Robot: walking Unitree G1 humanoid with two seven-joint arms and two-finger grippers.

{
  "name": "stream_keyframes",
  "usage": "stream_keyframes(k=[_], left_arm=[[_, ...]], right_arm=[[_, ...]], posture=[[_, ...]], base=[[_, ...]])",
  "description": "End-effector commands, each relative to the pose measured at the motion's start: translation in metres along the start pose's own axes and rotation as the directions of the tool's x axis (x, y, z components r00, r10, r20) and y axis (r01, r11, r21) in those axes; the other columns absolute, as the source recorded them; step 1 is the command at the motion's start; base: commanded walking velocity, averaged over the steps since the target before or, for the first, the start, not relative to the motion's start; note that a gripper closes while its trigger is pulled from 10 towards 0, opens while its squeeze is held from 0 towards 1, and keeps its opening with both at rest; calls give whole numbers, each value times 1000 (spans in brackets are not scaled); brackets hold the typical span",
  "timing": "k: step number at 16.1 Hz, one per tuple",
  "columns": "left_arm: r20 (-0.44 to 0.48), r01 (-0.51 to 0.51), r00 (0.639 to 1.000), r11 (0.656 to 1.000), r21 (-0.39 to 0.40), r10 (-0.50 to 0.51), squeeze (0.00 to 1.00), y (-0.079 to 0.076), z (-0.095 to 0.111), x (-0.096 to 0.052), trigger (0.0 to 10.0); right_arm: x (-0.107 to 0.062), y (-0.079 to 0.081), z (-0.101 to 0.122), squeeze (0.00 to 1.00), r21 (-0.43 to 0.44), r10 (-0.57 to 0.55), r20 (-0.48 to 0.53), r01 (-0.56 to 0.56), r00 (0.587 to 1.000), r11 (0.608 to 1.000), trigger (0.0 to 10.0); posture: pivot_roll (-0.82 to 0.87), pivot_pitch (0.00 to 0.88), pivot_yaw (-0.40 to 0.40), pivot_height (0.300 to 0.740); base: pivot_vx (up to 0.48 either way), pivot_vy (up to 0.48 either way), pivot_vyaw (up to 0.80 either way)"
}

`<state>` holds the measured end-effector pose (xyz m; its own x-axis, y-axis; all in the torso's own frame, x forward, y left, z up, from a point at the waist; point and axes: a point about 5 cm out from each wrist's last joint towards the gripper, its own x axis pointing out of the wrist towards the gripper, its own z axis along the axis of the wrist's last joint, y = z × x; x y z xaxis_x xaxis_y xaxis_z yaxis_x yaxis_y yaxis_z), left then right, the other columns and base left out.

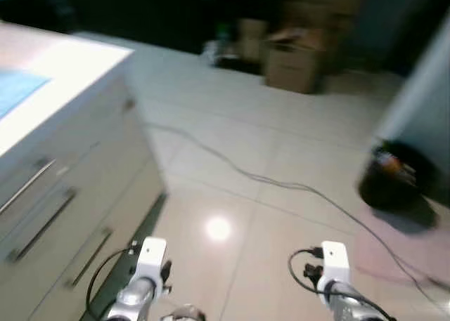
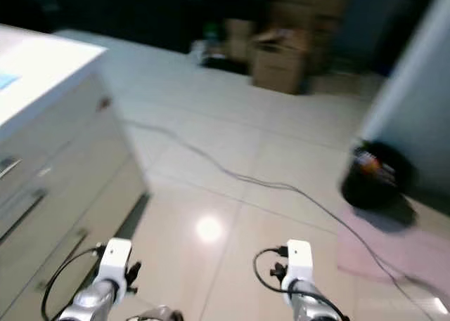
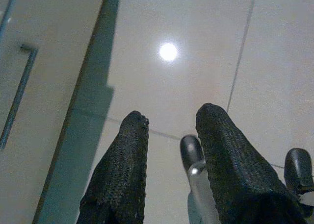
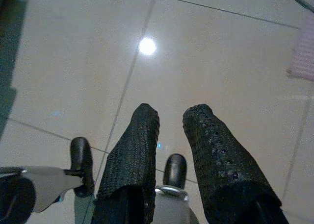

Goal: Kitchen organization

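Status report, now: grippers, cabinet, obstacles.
Left gripper open, empty. Right gripper open, empty. Drawer cabinet on left, shut. Cable lies across the floor ahead.

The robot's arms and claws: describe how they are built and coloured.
Both arms are silver tubes topped by a white boxy wrist module with looping black cables. The left claw and right claw each have two long black fingers with a knitted, dimpled texture.

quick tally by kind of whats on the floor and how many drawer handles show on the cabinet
cardboard boxes: at least 3, stacked, blurred
black round object: 1
pink mat: 1
cable: 1
drawer handles: 3 that I can make out
total: at least 9
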<state>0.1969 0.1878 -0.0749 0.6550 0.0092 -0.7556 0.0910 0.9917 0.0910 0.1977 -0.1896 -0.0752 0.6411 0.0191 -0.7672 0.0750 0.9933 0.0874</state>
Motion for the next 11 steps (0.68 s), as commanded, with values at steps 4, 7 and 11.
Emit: stream_keyframes(k=[4,7,11], left_arm=[[-10,-3,1000,1000,-3,3,0,2,-4,-1,10000],[-9,5,1000,1000,9,-5,0,1,-4,-1,10000],[-8,5,1000,1000,10,-4,0,1,-4,-1,10000]], right_arm=[[-1,1,-4,0,-1,10,-19,-10,1000,1000,10000],[-1,1,-6,0,2,16,-25,-16,1000,1000,10000],[-1,2,-7,0,2,22,-28,-22,999,1000,10000]], posture=[[0,0,49,740],[-7,1,53,740],[-5,3,54,740]], base=[[0,0,800],[0,0,800],[0,0,800]])
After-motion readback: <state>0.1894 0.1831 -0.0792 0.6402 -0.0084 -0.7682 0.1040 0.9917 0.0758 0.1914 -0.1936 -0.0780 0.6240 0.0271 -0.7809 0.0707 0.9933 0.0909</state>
